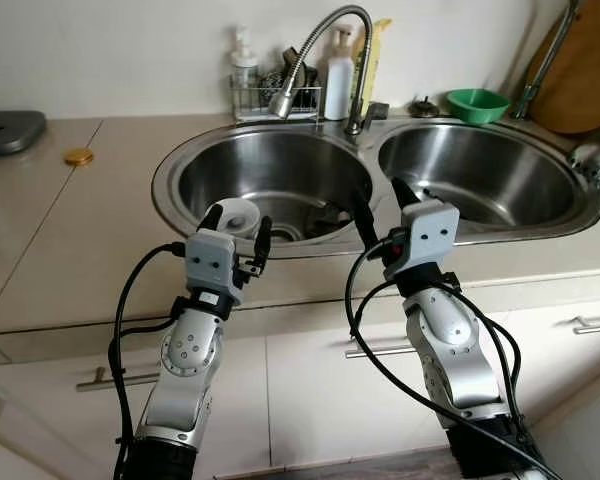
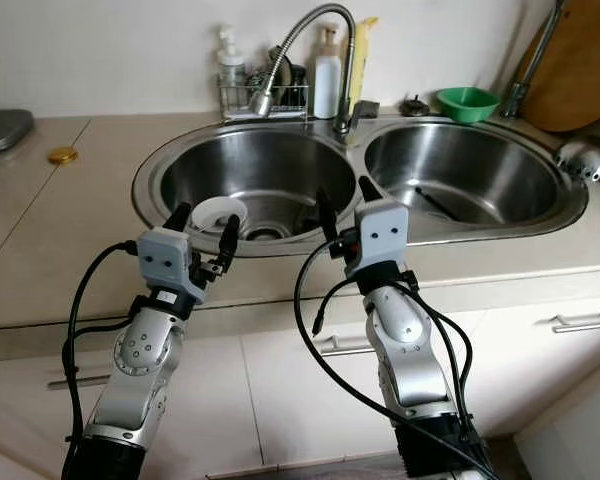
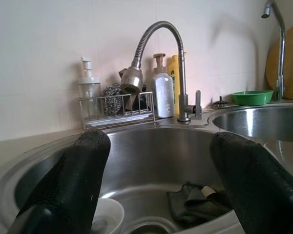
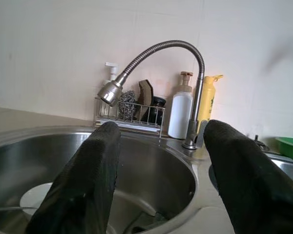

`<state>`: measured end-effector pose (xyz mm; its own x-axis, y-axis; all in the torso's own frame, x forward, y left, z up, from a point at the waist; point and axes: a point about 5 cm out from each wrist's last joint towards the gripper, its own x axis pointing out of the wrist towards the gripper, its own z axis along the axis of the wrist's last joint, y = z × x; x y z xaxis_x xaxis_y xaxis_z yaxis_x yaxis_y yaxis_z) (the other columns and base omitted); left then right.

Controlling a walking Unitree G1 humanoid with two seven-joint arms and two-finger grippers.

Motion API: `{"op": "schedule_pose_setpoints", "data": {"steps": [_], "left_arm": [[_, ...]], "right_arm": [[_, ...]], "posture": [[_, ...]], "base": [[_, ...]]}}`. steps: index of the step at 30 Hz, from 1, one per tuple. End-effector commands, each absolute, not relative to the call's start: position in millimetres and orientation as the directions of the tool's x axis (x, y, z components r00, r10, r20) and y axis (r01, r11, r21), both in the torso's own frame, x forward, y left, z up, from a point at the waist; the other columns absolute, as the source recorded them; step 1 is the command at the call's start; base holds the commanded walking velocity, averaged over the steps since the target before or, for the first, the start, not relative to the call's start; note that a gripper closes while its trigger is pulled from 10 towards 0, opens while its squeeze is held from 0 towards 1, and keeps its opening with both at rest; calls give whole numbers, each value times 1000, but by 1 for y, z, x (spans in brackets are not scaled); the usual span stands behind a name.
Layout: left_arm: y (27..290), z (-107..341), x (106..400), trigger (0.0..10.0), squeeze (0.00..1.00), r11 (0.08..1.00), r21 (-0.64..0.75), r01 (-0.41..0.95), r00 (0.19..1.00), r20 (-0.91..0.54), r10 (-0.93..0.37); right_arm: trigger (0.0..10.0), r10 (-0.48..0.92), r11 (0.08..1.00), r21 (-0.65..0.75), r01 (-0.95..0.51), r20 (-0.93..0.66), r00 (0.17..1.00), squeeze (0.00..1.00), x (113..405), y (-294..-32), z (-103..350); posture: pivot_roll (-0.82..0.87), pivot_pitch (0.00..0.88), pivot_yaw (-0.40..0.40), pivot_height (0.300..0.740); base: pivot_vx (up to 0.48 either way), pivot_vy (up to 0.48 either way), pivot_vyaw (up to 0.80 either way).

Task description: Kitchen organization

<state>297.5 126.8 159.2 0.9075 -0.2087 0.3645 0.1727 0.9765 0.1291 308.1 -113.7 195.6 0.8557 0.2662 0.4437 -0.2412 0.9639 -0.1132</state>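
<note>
The room was evenly and softly lit, and my head views came out sharp, without motion blur. Pale glare lay on the steel sink walls. My arms threw faint shadows on the cabinet fronts. In my wrist views my own fingers loomed dark and soft, out of focus.

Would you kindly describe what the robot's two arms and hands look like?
Both arms are silver metal with rounded joint housings and loose black cables looping alongside. The left hand and right hand each have a pale grey boxy housing and two long black textured fingers. The right one carries a small red mark.
</note>
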Motion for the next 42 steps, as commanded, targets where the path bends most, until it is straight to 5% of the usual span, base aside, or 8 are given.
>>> {"op": "schedule_pose_setpoints", "data": {"steps": [1, 42], "left_arm": [[126, 159, 298, 10000, 0, 974, 141, 179, 905, 364, -219], [121, 158, 295, 10000, 0, 956, 206, 208, 885, 377, -274]], "right_arm": [[10000, 279, 960, -132, -246, 469, 838, 0, 303, -114, 201], [10000, 174, 981, -151, -121, 405, 898, 0, 289, -139, 179]], "posture": [[70, 0, -6, 740], [53, 0, 9, 740]], "base": [[0, 0, -800], [0, 0, -800]]}}
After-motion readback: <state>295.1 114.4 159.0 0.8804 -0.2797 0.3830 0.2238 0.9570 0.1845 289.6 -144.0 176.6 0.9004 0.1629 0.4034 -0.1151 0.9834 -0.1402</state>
